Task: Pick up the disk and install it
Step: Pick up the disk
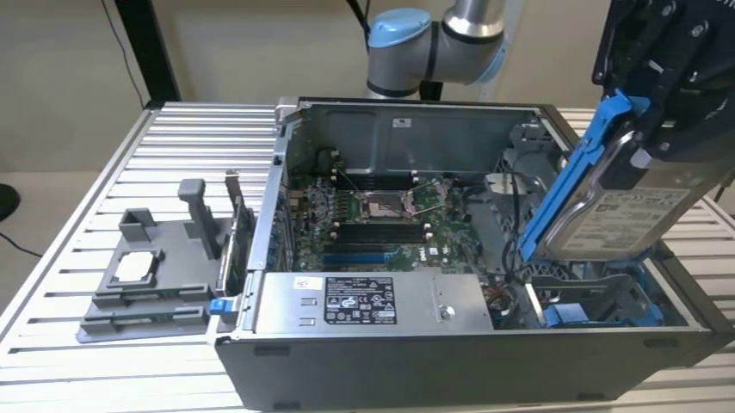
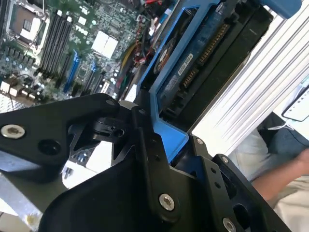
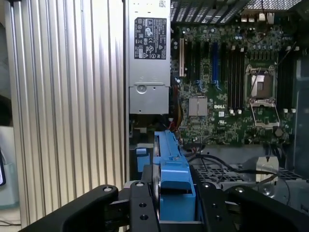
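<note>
One gripper point(image 1: 672, 112) is pinching the disk point(image 1: 614, 215) by its blue frame. The disk is hanging tilted above the open computer case point(image 1: 460, 370), over the blue drive bay point(image 1: 597, 311) at the exterior view's right.

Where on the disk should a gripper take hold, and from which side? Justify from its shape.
Probably across its two flat faces at the top end, coming from above. The disk is thin and hangs tilted over the open case; the gripper is shut on it there.
</note>
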